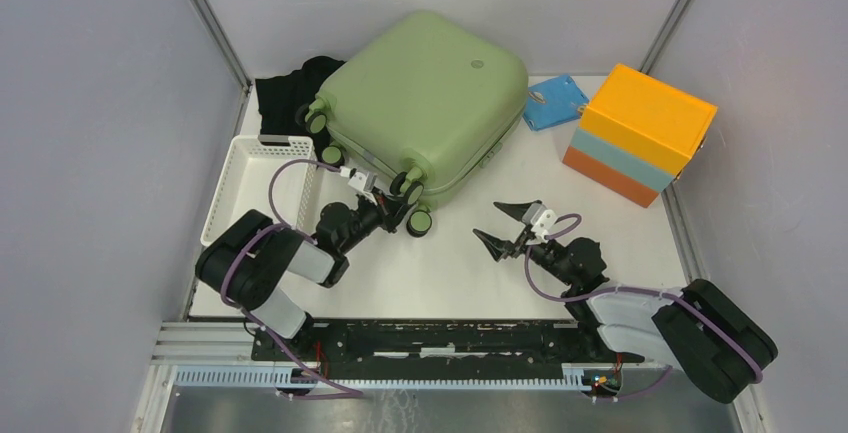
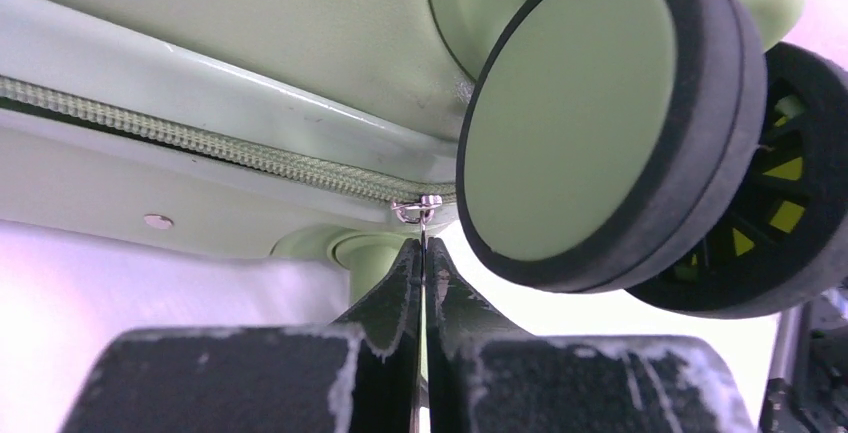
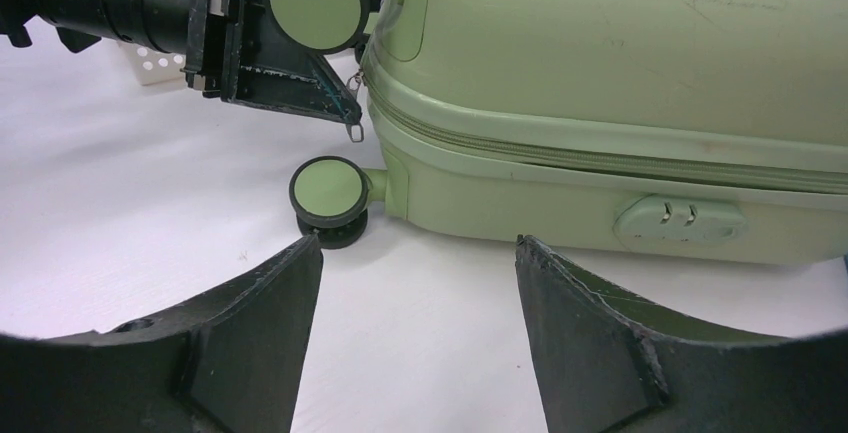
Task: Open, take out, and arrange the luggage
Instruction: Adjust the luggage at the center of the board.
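The luggage (image 1: pixel 425 93) lies shut at the back of the table (image 1: pixel 440 273), the left gripper (image 2: pixel 422 248) pinched closed on what looks like its zip pull (image 2: pixel 418 210) beside a wheel (image 2: pixel 580 123), presumably to unzip it, the right gripper (image 3: pixel 415 243) open nearby.

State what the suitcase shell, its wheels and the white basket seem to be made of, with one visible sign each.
Luggage shell: likely hard moulded plastic, smooth satin green with soft highlights. Wheel: green plastic hub, matte black tyre, probably rubber or foam. Basket: apparently white plastic, perforated with regular holes.
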`<state>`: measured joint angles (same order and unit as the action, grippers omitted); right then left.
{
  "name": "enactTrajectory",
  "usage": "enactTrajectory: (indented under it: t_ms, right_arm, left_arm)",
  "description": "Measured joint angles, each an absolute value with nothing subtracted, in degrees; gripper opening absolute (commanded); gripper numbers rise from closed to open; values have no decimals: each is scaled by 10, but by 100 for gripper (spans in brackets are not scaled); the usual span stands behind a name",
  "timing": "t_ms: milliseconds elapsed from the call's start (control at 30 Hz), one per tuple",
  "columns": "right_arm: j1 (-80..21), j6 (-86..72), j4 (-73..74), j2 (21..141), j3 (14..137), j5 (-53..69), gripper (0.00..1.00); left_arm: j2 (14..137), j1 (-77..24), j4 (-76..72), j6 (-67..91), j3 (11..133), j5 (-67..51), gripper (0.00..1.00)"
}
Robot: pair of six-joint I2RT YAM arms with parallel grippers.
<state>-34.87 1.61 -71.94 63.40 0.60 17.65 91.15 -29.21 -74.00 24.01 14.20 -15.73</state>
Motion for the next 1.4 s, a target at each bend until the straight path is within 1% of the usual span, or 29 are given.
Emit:
enactTrajectory:
  t_ms: [367,767,1067,1400]
  right_arm:
    - [-358,17,-719,655,6,186,76]
    - [-382,34,-714,665,6,184,76]
    - [-390,41,-714,673,6,184,76]
    - [-397,52,-714,676,6,178,76]
  left_arm:
    - [958,-288,-818,342,134,-167,2]
    - [962,-311,-824,390,136,-159,2]
    - [971,-340,-806,404,158,-170,2]
    - [1006,-353,-832,443,173,-184,2]
